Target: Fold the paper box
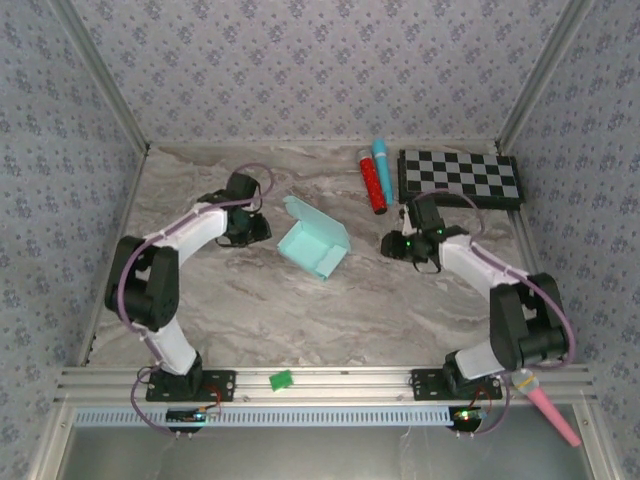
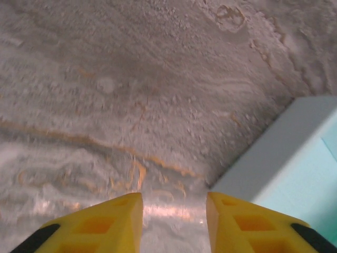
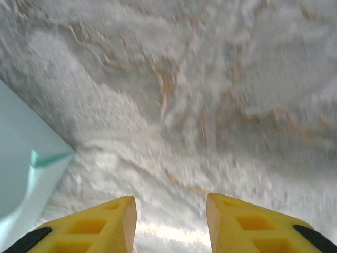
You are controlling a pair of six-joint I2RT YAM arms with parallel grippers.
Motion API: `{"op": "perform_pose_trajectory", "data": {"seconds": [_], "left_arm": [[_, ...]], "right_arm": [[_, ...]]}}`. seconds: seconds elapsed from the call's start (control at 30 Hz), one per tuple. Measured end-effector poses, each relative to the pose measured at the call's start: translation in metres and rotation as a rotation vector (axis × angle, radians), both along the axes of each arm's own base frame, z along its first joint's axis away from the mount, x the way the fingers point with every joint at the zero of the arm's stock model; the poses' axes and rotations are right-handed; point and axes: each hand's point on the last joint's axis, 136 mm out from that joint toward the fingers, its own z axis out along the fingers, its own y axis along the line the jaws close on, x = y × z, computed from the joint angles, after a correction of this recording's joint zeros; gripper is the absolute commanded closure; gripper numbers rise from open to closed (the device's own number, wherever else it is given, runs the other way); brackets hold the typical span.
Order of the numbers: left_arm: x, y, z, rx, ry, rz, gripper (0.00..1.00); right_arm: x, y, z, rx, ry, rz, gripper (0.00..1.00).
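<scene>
From above, the box (image 1: pixel 313 245) sits on the table (image 1: pixel 300 320). It is assembled and turned at an angle, with its lid flap standing up along the far right edge. The left gripper (image 1: pixel 260 228) is just left of the box; I cannot tell whether it touches the wall. The right gripper (image 1: pixel 390 244) is to the right of the box, with a strip of bare marble between them. Behind the box and to its right, a red marker (image 1: pixel 373 184) and a blue marker (image 1: pixel 382 159) lie side by side. The checkerboard (image 1: pixel 460 178) is farther right of them. On the near side of the box, a small green piece (image 1: pixel 281 379) rests on the rail.

In the left wrist view, the left gripper (image 2: pixel 174 221) has its yellow fingers (image 2: pixel 105 226) parted with only marble between them. The box (image 2: pixel 295 158) is just ahead and to the right of the tips.

In the right wrist view, the right gripper (image 3: pixel 171 221) likewise stands open and holds nothing. The box (image 3: pixel 21 158) is at the left, apart from the fingers (image 3: pixel 253 224).
</scene>
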Motion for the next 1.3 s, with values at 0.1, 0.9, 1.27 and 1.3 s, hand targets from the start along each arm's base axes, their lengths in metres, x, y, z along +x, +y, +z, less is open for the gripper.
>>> {"op": "perform_pose_trajectory", "data": {"seconds": [0.1,0.9,1.27,1.3], "left_arm": [[0.014,-0.005,-0.013,-0.009,0.022,-0.020,0.69],[-0.035,-0.056,-0.030,-0.170,0.104,-0.164,0.80],[-0.055,-0.051,-0.005,-0.175,0.034,-0.142,0.75],[-0.055,-0.049,-0.001,-0.170,0.020,-0.138,0.73]], "right_arm": [[-0.025,0.006,-0.004,0.003,0.000,0.001,0.60],[-0.003,0.072,-0.019,0.065,-0.032,0.018,0.72],[0.035,0.060,-0.025,0.014,-0.040,0.015,0.72],[0.037,0.058,-0.026,0.009,-0.037,0.015,0.72]]}}
